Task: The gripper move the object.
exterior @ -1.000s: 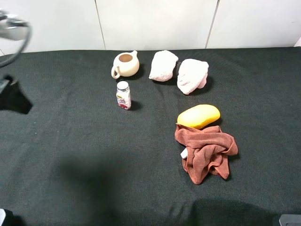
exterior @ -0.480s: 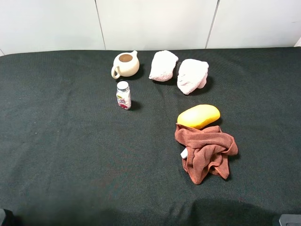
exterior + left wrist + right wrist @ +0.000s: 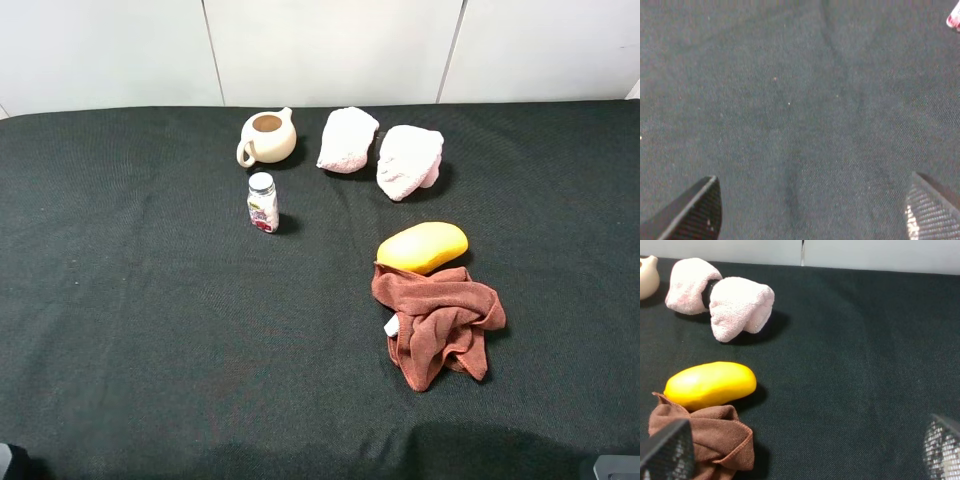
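On the black cloth table (image 3: 150,300) lie a yellow mango (image 3: 422,246), a crumpled brown cloth (image 3: 438,322) touching its near side, a small bottle (image 3: 262,202) standing upright, a cream teapot (image 3: 267,137) and two rolled pink-white towels (image 3: 347,139) (image 3: 409,159). My left gripper (image 3: 812,215) is open over bare cloth, with only a corner of the bottle (image 3: 954,20) in its view. My right gripper (image 3: 805,455) is open, high and short of the mango (image 3: 710,384) and brown cloth (image 3: 705,440). Neither gripper holds anything.
A white panelled wall (image 3: 330,50) runs behind the table's far edge. The right wrist view also shows the towels (image 3: 735,305) and the teapot's edge (image 3: 647,275). A grey piece of hardware (image 3: 615,467) shows at the near right corner.
The left arm, seen at the far left edge one second ago, has left the exterior view, and its shadow on the near left cloth is gone. The objects have not moved.
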Controlling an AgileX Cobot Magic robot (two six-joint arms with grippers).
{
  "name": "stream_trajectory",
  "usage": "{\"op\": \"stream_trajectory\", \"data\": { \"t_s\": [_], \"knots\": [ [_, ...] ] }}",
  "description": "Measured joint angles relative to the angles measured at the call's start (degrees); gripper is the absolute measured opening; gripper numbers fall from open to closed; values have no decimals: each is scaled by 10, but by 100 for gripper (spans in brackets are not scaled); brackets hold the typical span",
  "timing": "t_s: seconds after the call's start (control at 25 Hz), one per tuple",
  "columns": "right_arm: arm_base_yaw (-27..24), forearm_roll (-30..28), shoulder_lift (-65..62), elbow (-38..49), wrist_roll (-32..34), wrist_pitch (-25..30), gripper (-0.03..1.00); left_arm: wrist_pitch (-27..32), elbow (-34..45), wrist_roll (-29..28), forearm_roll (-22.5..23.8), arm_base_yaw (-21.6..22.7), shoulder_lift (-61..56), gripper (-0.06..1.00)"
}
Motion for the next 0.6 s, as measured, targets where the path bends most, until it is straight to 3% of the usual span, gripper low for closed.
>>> {"op": "stream_trajectory", "data": {
  "t_s": [0.24, 0.6],
  "knots": [
    [0, 0, 0, 0, 0, 0, 69, 0, 0, 0, 0, 0, -75, 73],
    [0, 1, 0, 0, 0, 0, 69, 0, 0, 0, 1, 0, -78, 73]
  ]
}}
